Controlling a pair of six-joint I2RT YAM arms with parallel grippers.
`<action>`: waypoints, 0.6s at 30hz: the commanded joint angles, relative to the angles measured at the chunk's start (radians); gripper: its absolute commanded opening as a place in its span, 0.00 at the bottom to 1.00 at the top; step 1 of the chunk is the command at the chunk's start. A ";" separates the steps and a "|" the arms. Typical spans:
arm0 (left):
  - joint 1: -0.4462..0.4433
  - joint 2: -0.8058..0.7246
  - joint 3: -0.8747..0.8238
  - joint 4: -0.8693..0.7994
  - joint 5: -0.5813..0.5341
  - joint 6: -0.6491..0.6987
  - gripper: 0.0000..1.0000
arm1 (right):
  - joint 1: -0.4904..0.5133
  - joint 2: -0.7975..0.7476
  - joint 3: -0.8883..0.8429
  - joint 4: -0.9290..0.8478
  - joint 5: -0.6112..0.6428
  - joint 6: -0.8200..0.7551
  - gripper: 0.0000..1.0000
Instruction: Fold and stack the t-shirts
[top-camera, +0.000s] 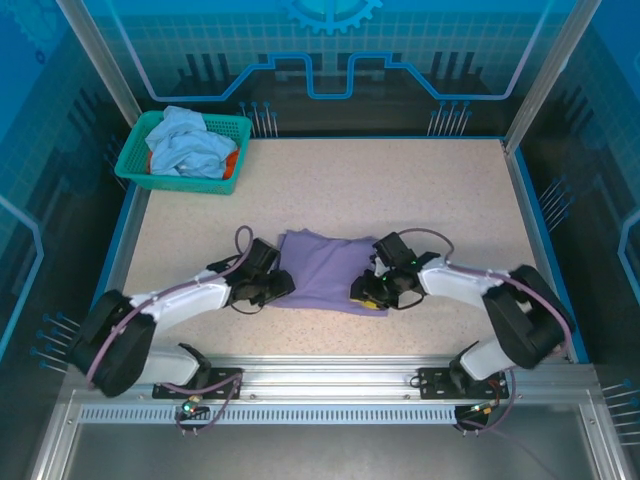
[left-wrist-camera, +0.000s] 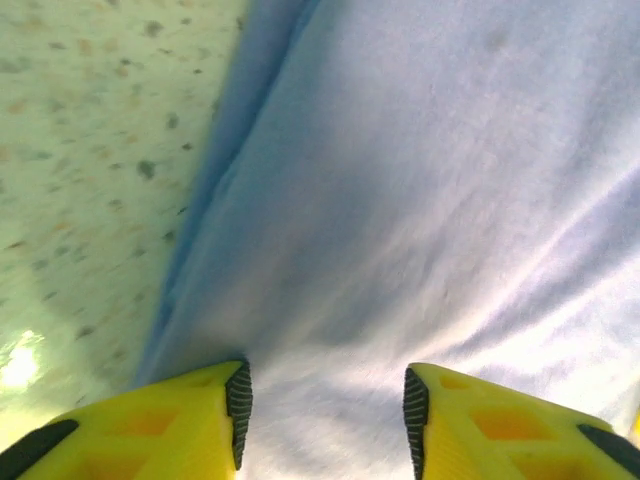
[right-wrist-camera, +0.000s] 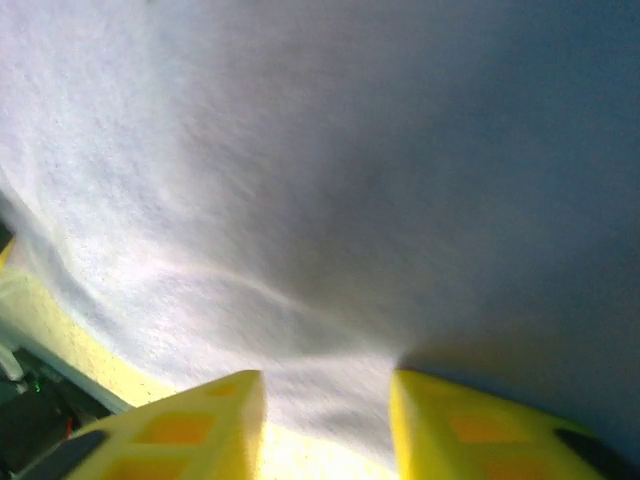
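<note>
A lavender-purple t-shirt (top-camera: 325, 268) lies folded into a rough rectangle in the middle of the table. My left gripper (top-camera: 277, 287) rests at its left edge and my right gripper (top-camera: 368, 292) at its near right corner. In the left wrist view the yellow fingers (left-wrist-camera: 190, 420) of the left gripper (left-wrist-camera: 325, 390) stand apart over the flat cloth (left-wrist-camera: 420, 200), pinching nothing. In the right wrist view the right gripper (right-wrist-camera: 328, 395) is open too, with the cloth (right-wrist-camera: 330, 180) creased between its jaws. A light-blue t-shirt (top-camera: 190, 142) and an orange one (top-camera: 232, 166) lie in the basket.
The teal mesh basket (top-camera: 170, 184) sits at the table's far left corner. Speckled tabletop (top-camera: 420, 190) stretches behind and to the right of the folded shirt. A raised blue rim (top-camera: 530, 220) runs along the table's sides.
</note>
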 joint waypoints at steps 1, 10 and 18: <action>0.011 -0.091 0.054 -0.089 -0.050 0.018 0.53 | -0.023 -0.160 0.016 -0.087 0.112 -0.011 0.54; 0.206 0.181 0.344 0.036 0.082 0.277 0.63 | -0.383 -0.184 0.058 0.035 0.001 -0.254 0.72; 0.291 0.477 0.521 0.195 0.300 0.404 0.62 | -0.423 0.025 0.181 0.062 -0.093 -0.472 0.60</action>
